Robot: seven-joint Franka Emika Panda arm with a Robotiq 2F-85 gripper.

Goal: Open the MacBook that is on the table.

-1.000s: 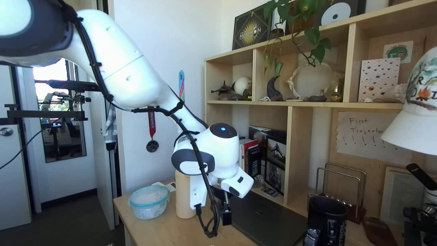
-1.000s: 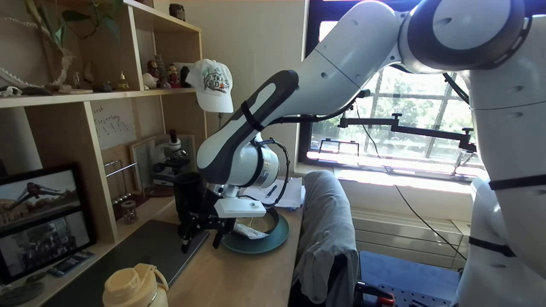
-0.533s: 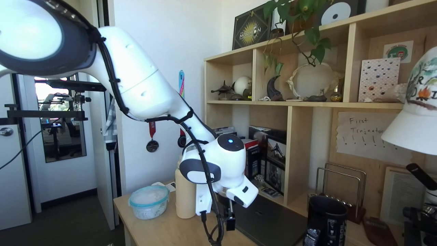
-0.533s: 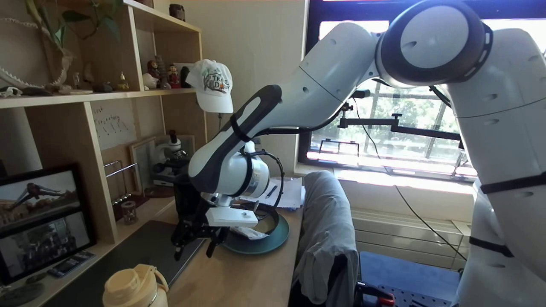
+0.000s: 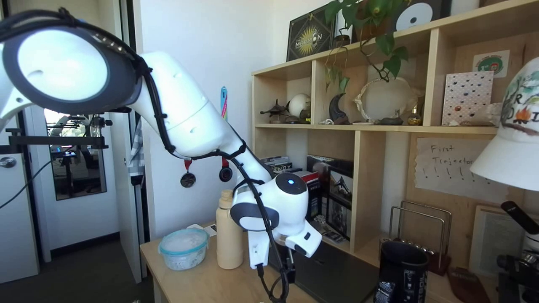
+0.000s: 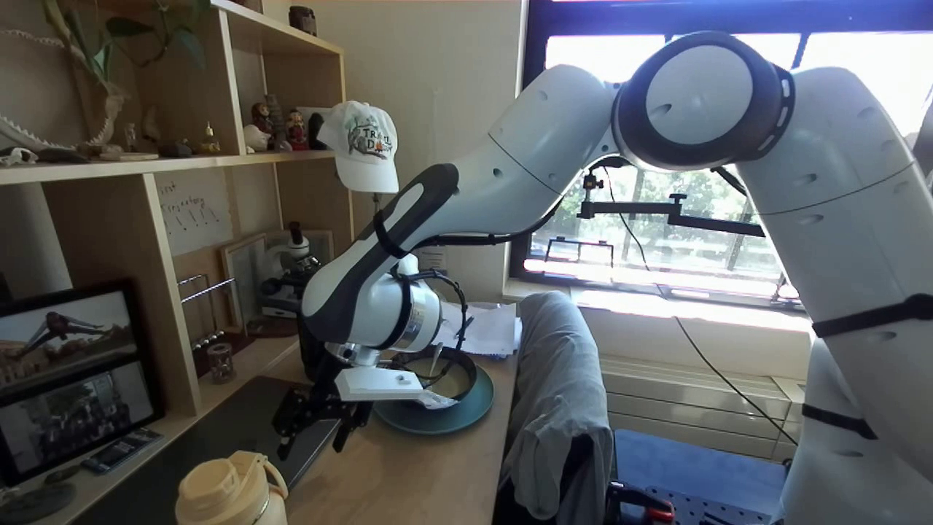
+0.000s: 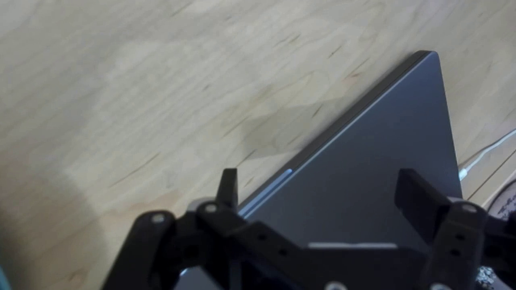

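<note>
The MacBook (image 5: 337, 271) is a thin dark grey laptop lying closed and flat on the light tan table (image 5: 202, 288). It also shows in an exterior view (image 6: 233, 419), partly hidden by the bottle. In the wrist view, the MacBook (image 7: 375, 153) runs diagonally with its front edge notch showing between the jaws. My gripper (image 7: 316, 181) is open and empty. One finger appears over the table just outside the front edge, the other over the lid. In an exterior view the gripper (image 6: 313, 441) hangs above the MacBook's front edge, apparently apart from it.
A cream bottle (image 6: 226, 496) stands beside the MacBook. A round tub with a blue lid (image 5: 184, 250) is at the table's end. A black cup (image 5: 402, 273) and a teal plate (image 6: 437, 423) with a bowl stand at the other end. The wooden shelf unit (image 5: 368, 185) rises behind.
The arm has moved steadily over the MacBook toward the shelf and somewhat lower, rightward and down in an exterior view. The jaws stay open. The MacBook has not moved.
</note>
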